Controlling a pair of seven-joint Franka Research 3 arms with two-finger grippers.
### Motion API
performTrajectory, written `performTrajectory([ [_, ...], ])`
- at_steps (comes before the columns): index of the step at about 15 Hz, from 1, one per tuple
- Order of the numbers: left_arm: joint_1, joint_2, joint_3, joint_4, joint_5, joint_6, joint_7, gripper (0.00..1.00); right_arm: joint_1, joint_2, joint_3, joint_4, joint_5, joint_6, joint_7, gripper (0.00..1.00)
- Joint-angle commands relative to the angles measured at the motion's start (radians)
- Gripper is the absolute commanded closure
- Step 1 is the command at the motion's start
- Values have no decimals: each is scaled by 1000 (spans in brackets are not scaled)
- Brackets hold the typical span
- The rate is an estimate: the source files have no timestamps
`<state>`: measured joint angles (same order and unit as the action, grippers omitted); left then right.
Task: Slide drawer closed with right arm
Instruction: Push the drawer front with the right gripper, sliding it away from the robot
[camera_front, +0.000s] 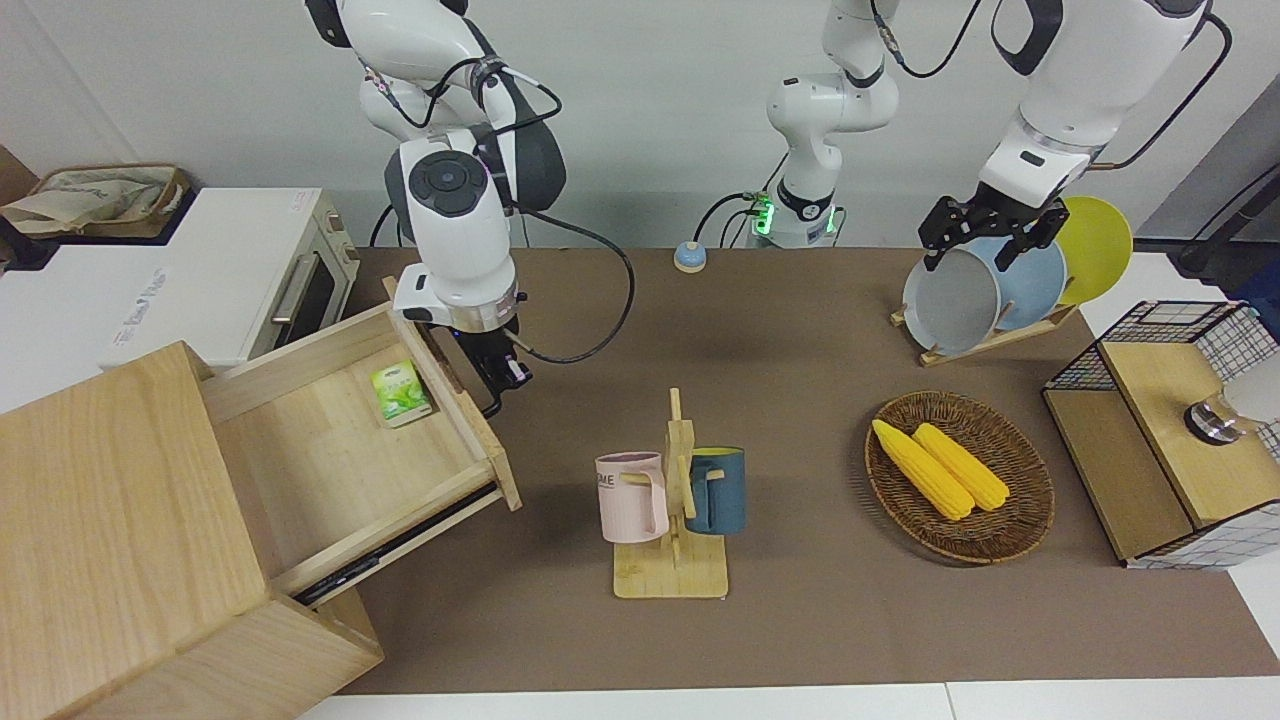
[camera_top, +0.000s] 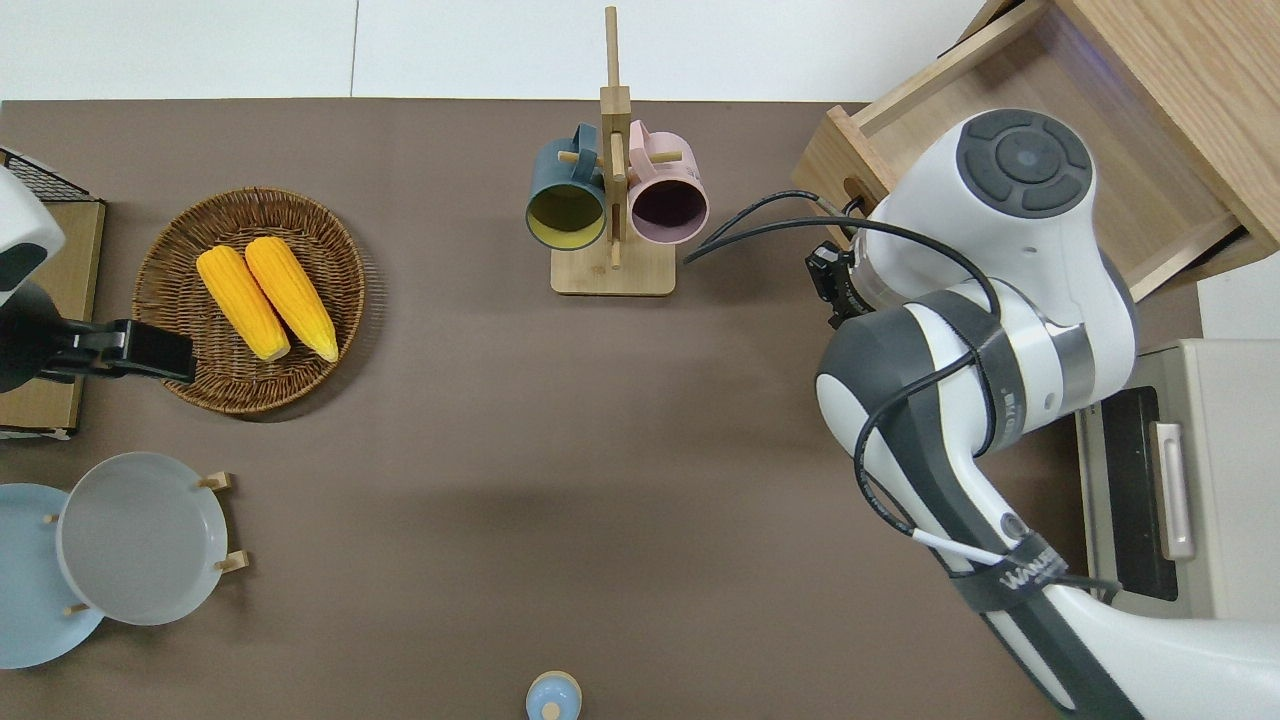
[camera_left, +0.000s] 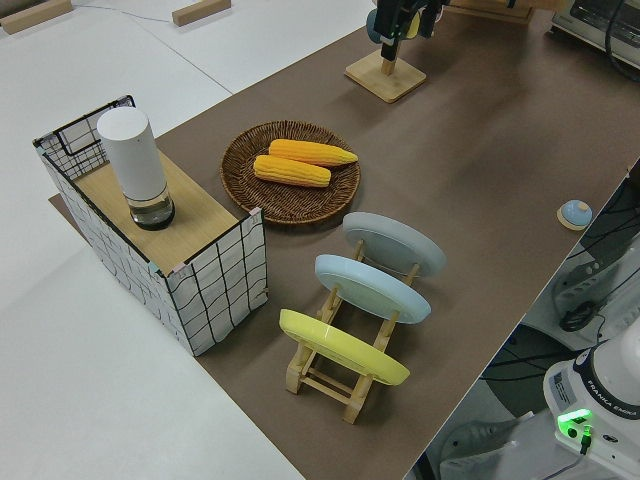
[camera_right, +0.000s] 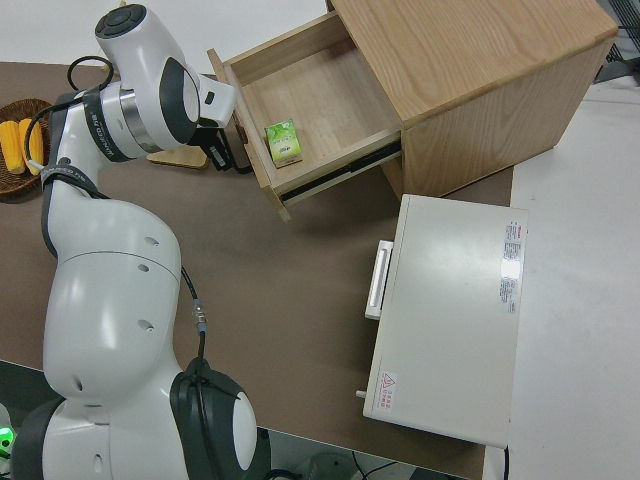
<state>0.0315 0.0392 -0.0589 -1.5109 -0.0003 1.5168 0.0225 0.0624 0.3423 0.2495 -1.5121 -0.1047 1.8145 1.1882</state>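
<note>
The drawer (camera_front: 330, 450) of the pale wooden cabinet (camera_front: 110, 520) stands partly open at the right arm's end of the table. It also shows in the overhead view (camera_top: 1120, 170) and the right side view (camera_right: 310, 100). A small green packet (camera_front: 399, 392) lies inside it. My right gripper (camera_front: 497, 368) is shut and pressed against the drawer's front panel, at the black bar handle (camera_front: 492, 408). In the overhead view the wrist hides most of the gripper (camera_top: 830, 285). The left arm is parked.
A white toaster oven (camera_front: 200, 280) stands beside the cabinet, nearer to the robots. A mug rack (camera_front: 672, 500) with a pink and a blue mug stands mid-table. A wicker basket (camera_front: 1025, 520) of corn, a plate rack (camera_front: 985, 285) and a wire-mesh box (camera_front: 1170, 430) lie toward the left arm's end.
</note>
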Motion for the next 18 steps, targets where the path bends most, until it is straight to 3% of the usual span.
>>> performTrajectory([
  [1,5,11,-7,24,17,-20,10,7,-32,46,4,55,-27,22,7,1000],
  [7,5,11,-7,26,17,-20,10,7,-75,55,-12,64,-33,71,1,1000],
  [18,5,11,-7,24,17,-20,10,7,-185,83,-12,133,-46,80,-139,1000],
])
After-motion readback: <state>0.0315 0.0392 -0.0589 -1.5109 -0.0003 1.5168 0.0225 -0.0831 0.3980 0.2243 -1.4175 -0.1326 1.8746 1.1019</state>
